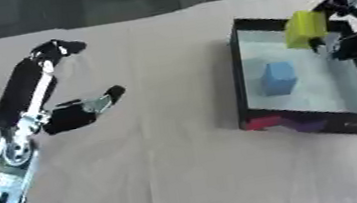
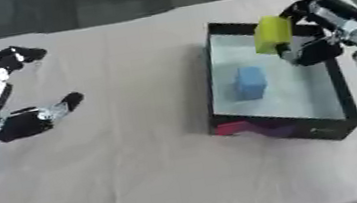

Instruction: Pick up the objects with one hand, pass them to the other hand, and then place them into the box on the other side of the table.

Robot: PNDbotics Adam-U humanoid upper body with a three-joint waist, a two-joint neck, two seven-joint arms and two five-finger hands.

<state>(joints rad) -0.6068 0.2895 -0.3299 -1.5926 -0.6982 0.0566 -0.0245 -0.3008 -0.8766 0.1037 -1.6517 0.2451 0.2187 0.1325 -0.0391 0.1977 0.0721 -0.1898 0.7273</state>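
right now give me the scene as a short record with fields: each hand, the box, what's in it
right hand: over the box's far right corner, shut on the yellow block
yellow block: held above the box, not yet on its floor
left hand: open over bare table at left, holding nothing
box: black rim, pale floor, on the table's right side
blue block: lying in the box
table: tan surface
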